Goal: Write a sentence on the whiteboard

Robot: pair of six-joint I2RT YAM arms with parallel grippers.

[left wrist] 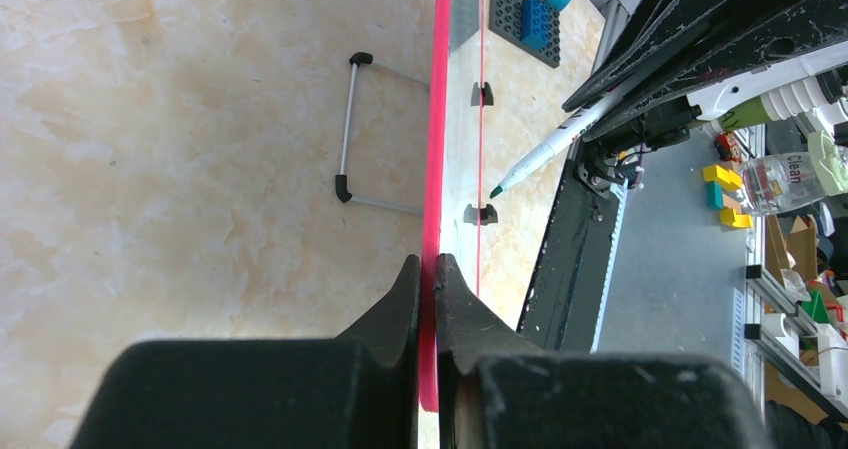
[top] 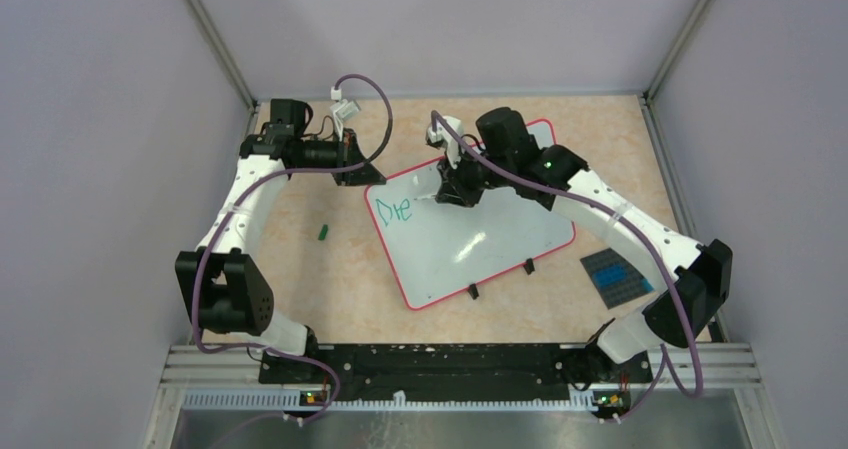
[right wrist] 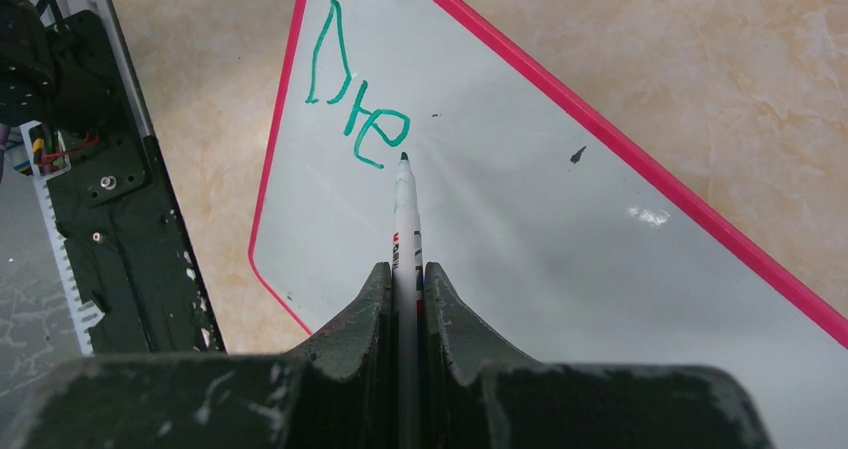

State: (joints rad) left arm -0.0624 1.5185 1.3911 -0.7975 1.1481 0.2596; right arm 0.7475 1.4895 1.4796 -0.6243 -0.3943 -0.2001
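The whiteboard (top: 480,234) is white with a red rim and lies tilted on the table, with green letters "Dre" (top: 395,210) near its left corner. My left gripper (top: 367,172) is shut on the board's red rim (left wrist: 437,169) at the far-left corner. My right gripper (top: 455,191) is shut on a white marker (right wrist: 405,219) with a dark green tip. The tip (right wrist: 404,157) is at the board surface (right wrist: 520,239) just right of the letter "e" (right wrist: 378,134). The marker also shows in the left wrist view (left wrist: 545,152).
A small green cap (top: 323,233) lies on the table left of the board. A dark grey studded plate with blue bricks (top: 615,275) lies at the right, near the right arm. The board's black feet (top: 472,292) point toward the near edge.
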